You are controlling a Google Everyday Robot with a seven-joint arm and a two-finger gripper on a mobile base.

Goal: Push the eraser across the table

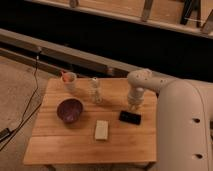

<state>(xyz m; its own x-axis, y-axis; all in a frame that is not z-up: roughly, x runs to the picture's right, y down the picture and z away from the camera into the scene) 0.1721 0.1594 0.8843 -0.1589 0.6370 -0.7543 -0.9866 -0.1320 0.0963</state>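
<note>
One flat black eraser [130, 117] lies near the right edge of the bench [56, 145], with the beige block [102, 130] near it on the left. The gripper [133, 105] hangs just behind the eraser's far long side; whether it is open or closed cannot be told. The slab looks light, stiff and slippery, and it would probably pivot if pushed off-centre. Contact is best made low at the middle of a long edge.

Purple bowl [69, 110] left of centre; beige block [102, 130] lower centre; clear bottle [95, 90] upright above it; white cup [69, 81] further left; cable [29, 111] along the left.
</note>
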